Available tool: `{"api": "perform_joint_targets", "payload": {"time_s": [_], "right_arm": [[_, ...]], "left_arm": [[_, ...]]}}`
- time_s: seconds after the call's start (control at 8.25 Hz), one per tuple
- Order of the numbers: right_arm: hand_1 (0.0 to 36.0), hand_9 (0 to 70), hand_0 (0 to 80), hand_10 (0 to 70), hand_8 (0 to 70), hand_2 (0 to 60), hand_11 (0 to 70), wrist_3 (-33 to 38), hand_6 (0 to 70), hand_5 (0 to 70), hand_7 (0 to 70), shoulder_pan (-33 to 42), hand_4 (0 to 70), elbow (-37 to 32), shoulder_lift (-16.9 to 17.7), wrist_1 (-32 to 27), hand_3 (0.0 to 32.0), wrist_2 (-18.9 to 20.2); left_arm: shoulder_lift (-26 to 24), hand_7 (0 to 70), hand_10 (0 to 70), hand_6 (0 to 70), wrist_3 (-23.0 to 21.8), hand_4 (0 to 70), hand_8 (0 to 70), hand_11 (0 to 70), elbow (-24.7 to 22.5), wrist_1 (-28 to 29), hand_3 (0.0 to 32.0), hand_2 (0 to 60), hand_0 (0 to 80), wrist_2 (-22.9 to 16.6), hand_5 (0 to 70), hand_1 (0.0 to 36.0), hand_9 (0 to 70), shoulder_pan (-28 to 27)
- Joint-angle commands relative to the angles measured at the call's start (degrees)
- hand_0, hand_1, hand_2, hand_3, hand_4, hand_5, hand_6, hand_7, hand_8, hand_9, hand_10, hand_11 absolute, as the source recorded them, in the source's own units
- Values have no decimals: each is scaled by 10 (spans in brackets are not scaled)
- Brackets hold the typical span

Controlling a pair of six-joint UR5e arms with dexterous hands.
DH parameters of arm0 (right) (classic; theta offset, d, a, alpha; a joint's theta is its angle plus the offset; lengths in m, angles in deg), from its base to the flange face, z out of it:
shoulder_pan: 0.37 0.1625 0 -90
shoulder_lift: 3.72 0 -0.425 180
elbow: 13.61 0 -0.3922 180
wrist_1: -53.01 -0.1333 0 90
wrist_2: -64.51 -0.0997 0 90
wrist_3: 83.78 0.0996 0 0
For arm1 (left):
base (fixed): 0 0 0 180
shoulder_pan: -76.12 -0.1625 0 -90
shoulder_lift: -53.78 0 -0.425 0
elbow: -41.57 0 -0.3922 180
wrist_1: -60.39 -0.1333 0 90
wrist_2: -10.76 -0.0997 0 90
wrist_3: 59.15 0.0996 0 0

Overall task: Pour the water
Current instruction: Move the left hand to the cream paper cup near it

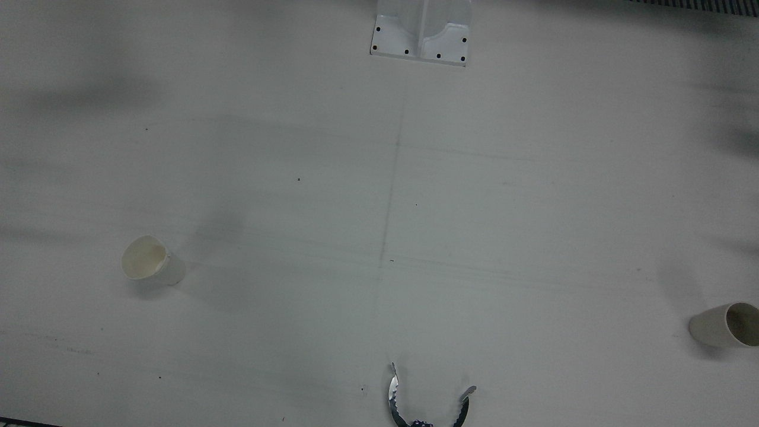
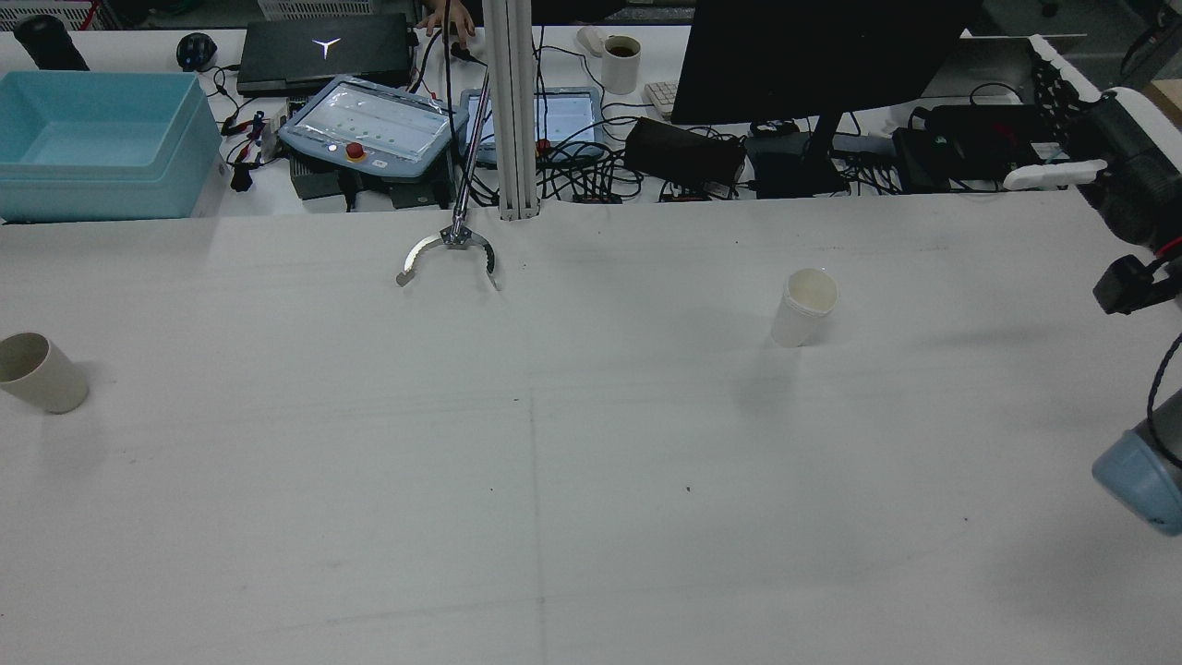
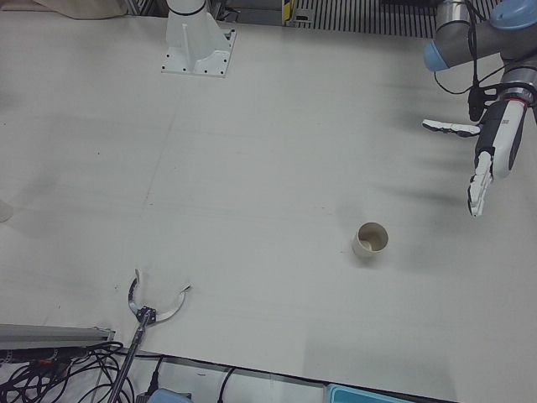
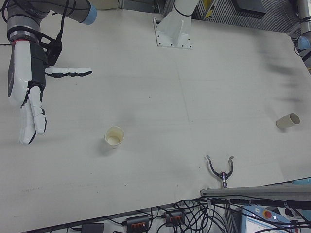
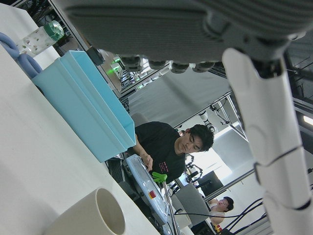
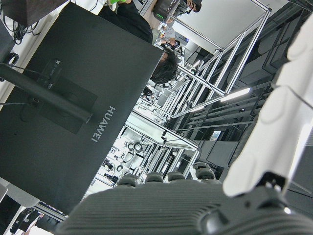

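Two paper cups stand upright on the white table (image 2: 591, 517), well apart from each other. In the rear view the white paper cup (image 2: 804, 307) sits at about two o'clock from the table's middle, on the right arm's half, and the beige paper cup (image 2: 42, 372) sits out at nine o'clock, near the left edge. The right hand (image 4: 26, 82) hangs above the table at about ten o'clock from the white cup in the right-front view, fingers (image 4: 29, 119) stretched out flat and spread, thumb stuck out sideways, holding nothing. The left hand (image 3: 491, 151) hovers at about two o'clock from the beige cup in the left-front view, likewise splayed wide and empty. A metal claw tool (image 2: 448, 251) on a rod rests on the table's far edge. Beyond it stand a blue plastic bin (image 2: 97, 143), a teach pendant (image 2: 374, 125) and a black monitor (image 2: 822, 55).
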Motion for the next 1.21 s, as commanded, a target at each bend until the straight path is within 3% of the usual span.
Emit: {"api": "perform_joint_targets", "payload": {"time_s": [0.0,0.48,0.73,1.09], "right_arm": [[118,0,468,0,0,0,0,0,0,49,0,-8,0,-3,-3,0,0,0],[115,0,467,0,0,0,0,2,0,52,0,-15,0,-3,-3,0,0,0],[116,0,468,0,0,0,0,1,0,50,0,-16,0,-3,-3,0,0,1],[115,0,467,0,0,0,0,1,0,52,0,-16,0,-3,-3,0,0,2]], "left_arm": [[-54,44,23,27,15,36,0,50,76,11,0,0,496,7,11,148,0,-26],[-81,41,19,23,15,15,0,45,120,28,18,0,489,79,11,142,0,-101],[-134,37,18,20,15,5,0,43,184,44,28,0,488,104,10,145,0,-146],[-179,32,17,18,20,8,0,41,246,71,22,0,490,126,6,148,0,-167]]}}
